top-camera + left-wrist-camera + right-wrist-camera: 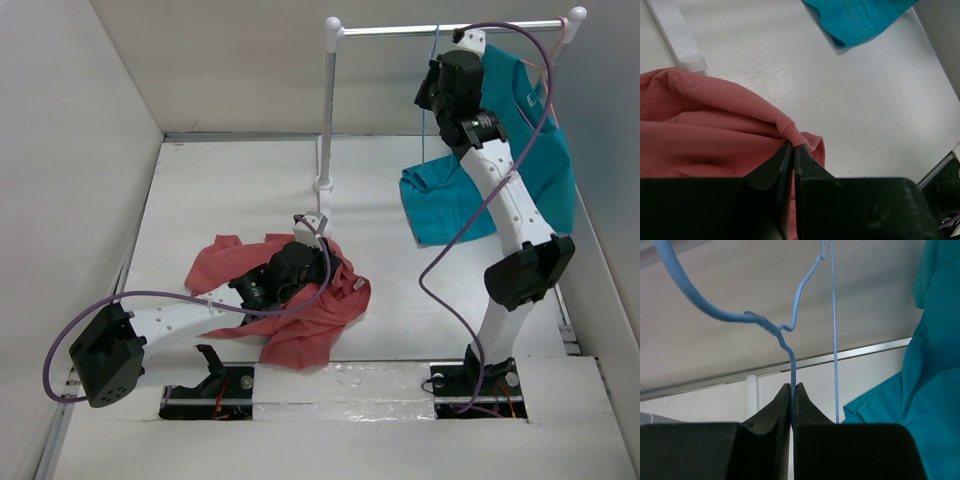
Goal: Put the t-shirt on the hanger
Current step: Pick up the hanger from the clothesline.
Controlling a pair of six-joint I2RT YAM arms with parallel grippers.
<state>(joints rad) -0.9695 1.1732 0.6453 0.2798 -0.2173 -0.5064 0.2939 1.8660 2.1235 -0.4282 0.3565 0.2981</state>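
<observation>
The salmon-red t-shirt lies crumpled on the table in front of the left arm. My left gripper is held above the table and is shut on the ribbed collar edge, which shows in the left wrist view with the t-shirt bunched to the left. My right gripper is raised near the rail. It is shut on a wire of the light-blue hanger, as the right wrist view shows. The hanger is a thin blue line from the rail in the top view.
A white clothes rack stands at the back: its pole, base and rail. A teal-blue t-shirt hangs from a pink hanger at the right, its hem on the table. White walls enclose the table.
</observation>
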